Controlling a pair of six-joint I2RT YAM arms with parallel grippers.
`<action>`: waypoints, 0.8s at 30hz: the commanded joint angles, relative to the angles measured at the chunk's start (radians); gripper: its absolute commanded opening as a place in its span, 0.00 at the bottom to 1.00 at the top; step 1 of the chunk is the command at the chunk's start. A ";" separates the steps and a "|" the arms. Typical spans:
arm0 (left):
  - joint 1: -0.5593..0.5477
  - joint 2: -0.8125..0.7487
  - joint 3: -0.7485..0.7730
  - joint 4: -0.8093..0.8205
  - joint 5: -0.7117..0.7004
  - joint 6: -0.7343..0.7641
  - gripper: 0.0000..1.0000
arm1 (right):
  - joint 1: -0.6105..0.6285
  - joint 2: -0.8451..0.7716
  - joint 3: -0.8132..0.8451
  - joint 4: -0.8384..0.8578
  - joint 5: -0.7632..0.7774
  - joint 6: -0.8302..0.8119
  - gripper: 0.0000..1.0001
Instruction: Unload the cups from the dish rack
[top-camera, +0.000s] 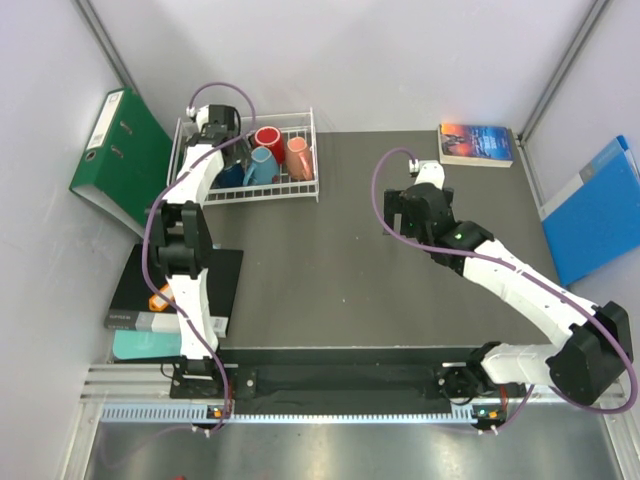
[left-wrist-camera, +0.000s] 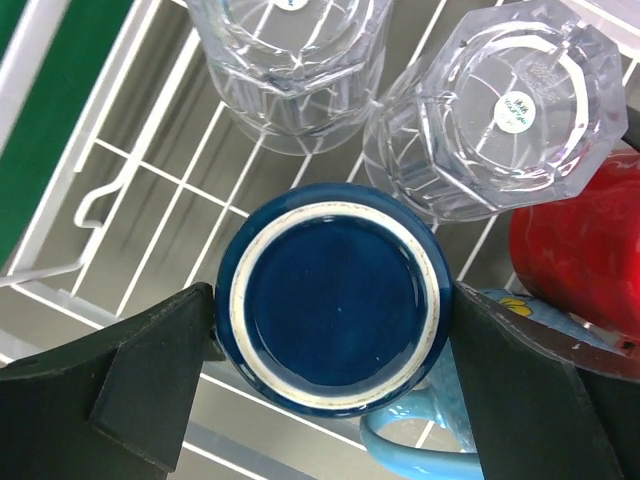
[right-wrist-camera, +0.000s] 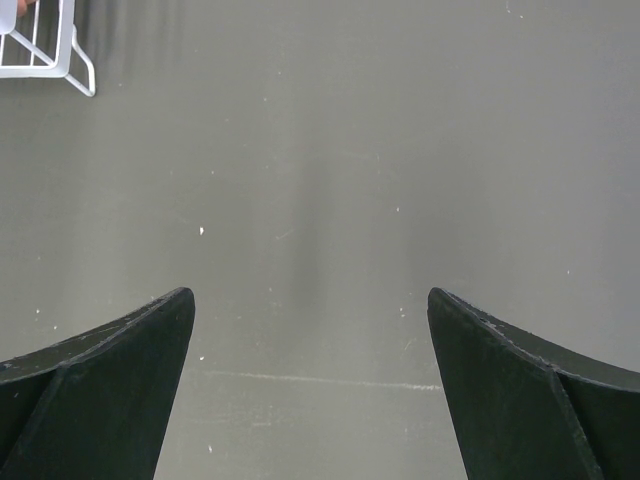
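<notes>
The white wire dish rack (top-camera: 305, 190) stands at the table's far left. In it are a red mug (top-camera: 267, 138), a light blue mug (top-camera: 262, 166), an orange mug (top-camera: 298, 152) and a dark blue mug (top-camera: 231, 176). In the left wrist view the dark blue mug (left-wrist-camera: 335, 300) stands upside down, with two clear glass tumblers (left-wrist-camera: 505, 110) beyond it. The red mug (left-wrist-camera: 575, 250) and light blue mug (left-wrist-camera: 420, 440) are beside it. My left gripper (left-wrist-camera: 333, 300) is open around the dark blue mug, one finger at each side. My right gripper (right-wrist-camera: 310, 310) is open and empty over bare table (right-wrist-camera: 330, 150).
A green binder (top-camera: 120, 155) leans left of the rack. A black book (top-camera: 165, 290) lies at the near left. Another book (top-camera: 477, 143) lies at the far right, and a blue folder (top-camera: 595, 210) at the right wall. The rack's corner (right-wrist-camera: 60, 60) shows in the right wrist view.
</notes>
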 joint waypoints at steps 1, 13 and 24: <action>0.009 0.114 0.004 -0.225 0.159 -0.058 0.99 | -0.004 0.003 0.019 0.023 0.010 0.001 1.00; 0.012 0.131 0.080 -0.328 0.206 -0.078 0.99 | -0.004 -0.010 0.009 0.033 0.015 0.012 1.00; 0.012 0.082 0.005 -0.320 0.189 -0.067 0.00 | -0.004 -0.005 0.012 0.040 0.009 0.014 1.00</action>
